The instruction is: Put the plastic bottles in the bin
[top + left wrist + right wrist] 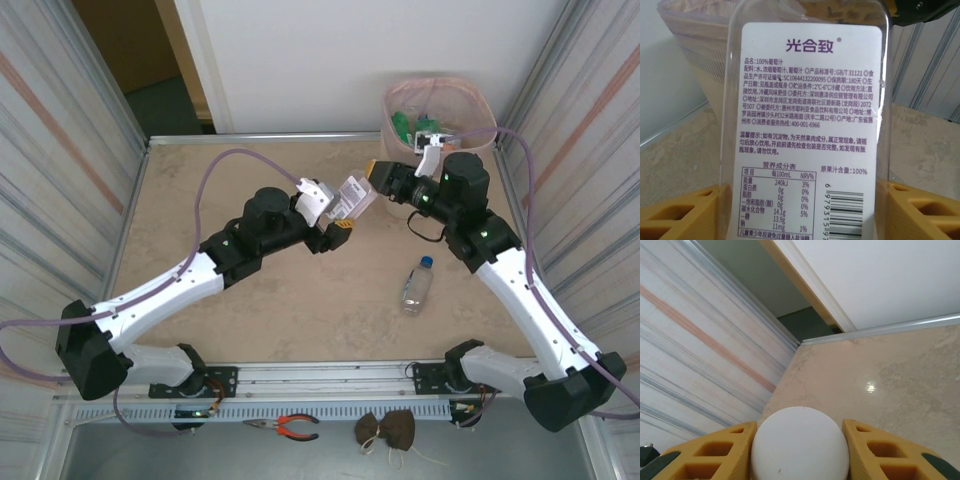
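Flat white-labelled bottle [352, 197] being released by left pincer [800, 212], round cap [800, 432] in right pincer [799, 457].

Top cam is bright and pretty even, with the light apparently coming from overhead, so the table [300, 300] only gets soft fuzzy shadows right under the arms, and the side walls splay outward at the left and right edges like a wide lens. Left wrist cam is nicely sharp on the white label of the flat bottle [810, 100], tiny print readable, while the background in the upper corners goes a bit soft. Right wrist cam has a small hot glare spot on the tabletop right of center, and the white cap [800, 445] at the bottom looks smooth and short on detail.
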Available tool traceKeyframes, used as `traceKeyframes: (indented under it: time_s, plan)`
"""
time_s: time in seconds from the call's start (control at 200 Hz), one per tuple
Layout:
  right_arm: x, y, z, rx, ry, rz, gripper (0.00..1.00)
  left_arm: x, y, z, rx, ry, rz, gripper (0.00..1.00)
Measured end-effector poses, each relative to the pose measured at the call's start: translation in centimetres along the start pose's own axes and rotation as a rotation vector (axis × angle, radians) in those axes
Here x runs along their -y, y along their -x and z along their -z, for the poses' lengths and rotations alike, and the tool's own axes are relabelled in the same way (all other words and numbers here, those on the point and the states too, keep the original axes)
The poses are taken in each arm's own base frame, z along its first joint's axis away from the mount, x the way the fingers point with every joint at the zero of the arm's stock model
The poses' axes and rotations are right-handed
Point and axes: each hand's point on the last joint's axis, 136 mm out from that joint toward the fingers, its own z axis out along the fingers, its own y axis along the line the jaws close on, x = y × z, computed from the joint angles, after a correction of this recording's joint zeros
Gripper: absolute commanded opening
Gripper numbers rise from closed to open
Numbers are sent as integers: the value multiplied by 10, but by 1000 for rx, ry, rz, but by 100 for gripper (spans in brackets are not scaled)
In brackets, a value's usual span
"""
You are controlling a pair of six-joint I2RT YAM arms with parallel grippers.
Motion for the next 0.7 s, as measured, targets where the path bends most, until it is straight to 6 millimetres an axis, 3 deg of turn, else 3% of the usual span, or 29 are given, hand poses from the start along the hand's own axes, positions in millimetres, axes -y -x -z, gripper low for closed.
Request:
traceKeyframes:
  time_s: [0.12,0.461,0.696]
  plan:
    - [4,22,-2,28,-8,0,38,0,1,6,11,1,-4,73]
    - [32,137,11,243,-73,51,37,2,8,19,35,2,-8,75]
    - [91,204,19,384,-163,39,35,2,6,19,26,2,-13,75]
